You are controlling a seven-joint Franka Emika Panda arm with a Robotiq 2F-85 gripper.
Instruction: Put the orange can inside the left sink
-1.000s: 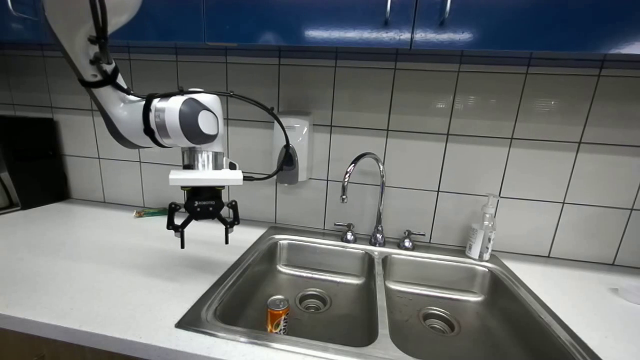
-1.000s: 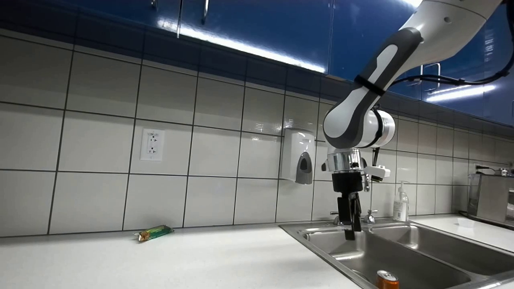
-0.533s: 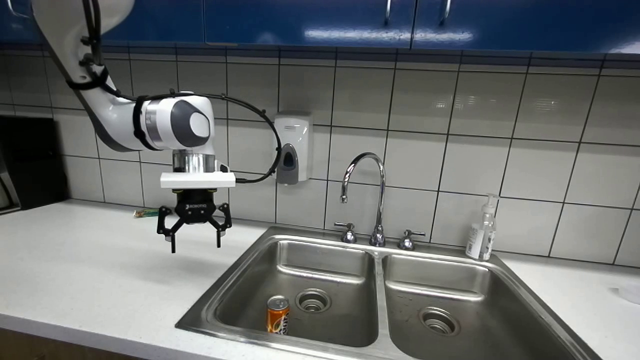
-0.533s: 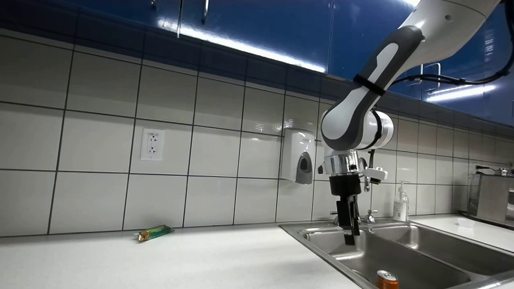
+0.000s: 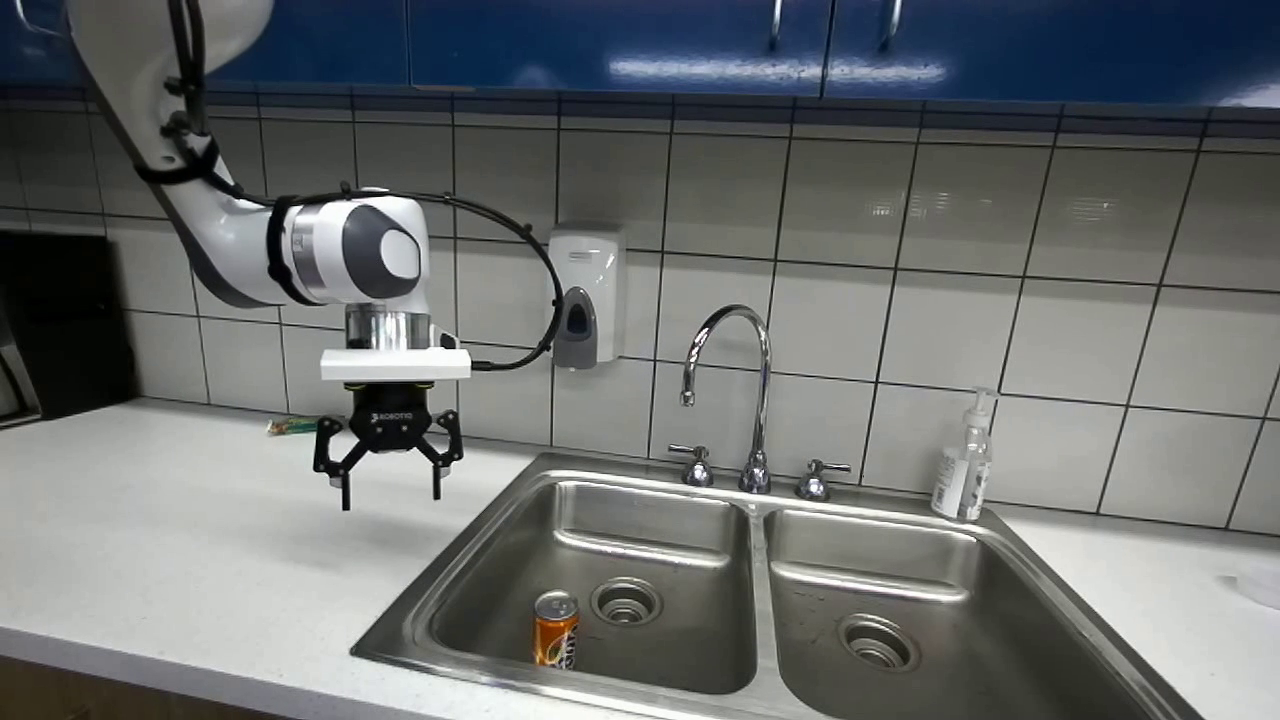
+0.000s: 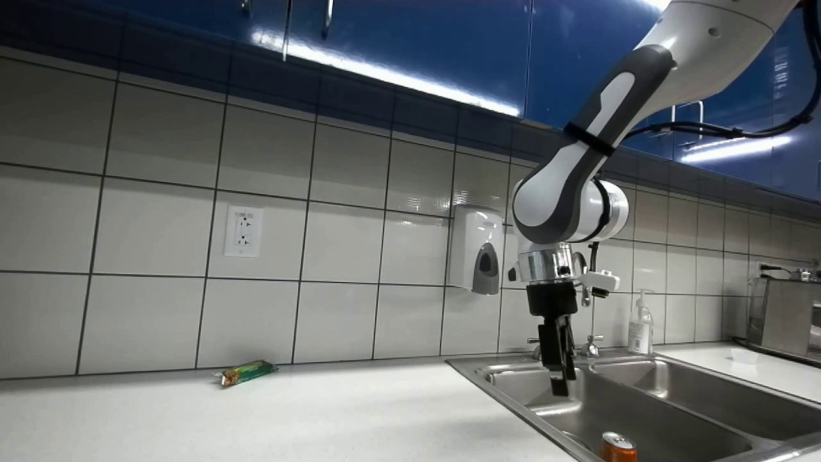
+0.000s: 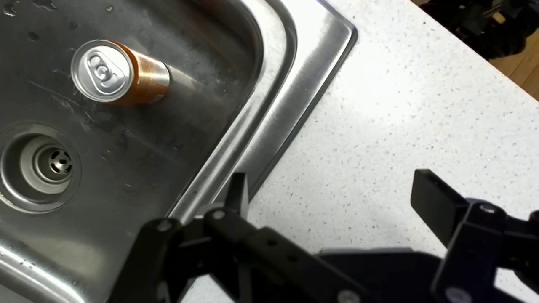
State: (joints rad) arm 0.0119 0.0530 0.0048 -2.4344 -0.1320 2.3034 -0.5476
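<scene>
Big stuff first: tiled wall along the back, and at its foot the white table. In the wrist view the front edge slices across the upper right corner, wooden floor beyond. Set into the table, the left sink, nearer me, then the right sink, side by side; a broad stretch of white runs under me and away from them.

Now my claw! Pointing down, it hangs above the table, just beside the left sink's rim. Jaws spread wide, only air between the fingers, and I've a grip on nothing. From the wrist, one finger overlaps the line where steel meets table; the other shows against speckled white throughout.

Behind the sinks rises the tap, neck arching up and over, well apart from my fingers.

And there's the can! Orange, silver lid up, upright inside the left sink, toward the front, with steel showing between it and the basin's side in the wrist view. In an exterior view the lower border crops it. Just beside it sits the round drain. Smallest of the lot, a green packet on the table by the foot of the wall.
</scene>
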